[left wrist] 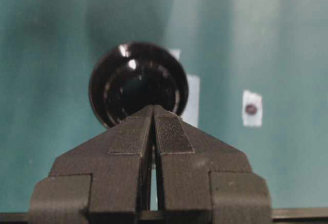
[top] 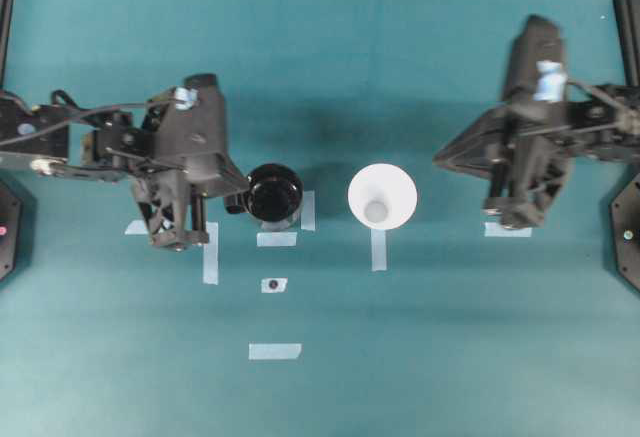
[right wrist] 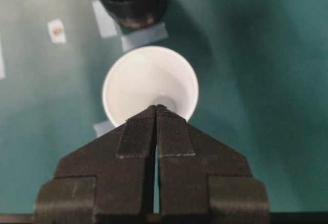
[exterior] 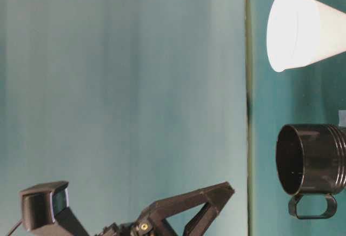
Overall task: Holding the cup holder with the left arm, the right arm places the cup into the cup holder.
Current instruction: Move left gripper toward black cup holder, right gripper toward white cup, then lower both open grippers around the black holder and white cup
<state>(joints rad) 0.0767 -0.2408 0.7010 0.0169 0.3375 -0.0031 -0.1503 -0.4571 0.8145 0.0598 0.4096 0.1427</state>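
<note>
The glossy black cup holder (top: 275, 192) stands upright on the teal table, its small handle (exterior: 313, 206) turned toward the left arm. The white cup (top: 382, 197) stands mouth up just to its right. My left gripper (top: 240, 189) hovers above the holder's left side, shut and empty. In the left wrist view the holder (left wrist: 137, 83) lies just beyond that gripper's (left wrist: 154, 107) closed tips. My right gripper (top: 442, 157) hangs right of the cup, shut on nothing. The right wrist view has the cup (right wrist: 149, 88) straight ahead of its (right wrist: 156, 106) tips.
Pale tape strips (top: 275, 351) mark the teal table (top: 450, 357) around both objects. One small square of tape (top: 273, 284) in front of the holder carries a dark dot. Black frame posts (top: 627, 17) run along the left and right edges.
</note>
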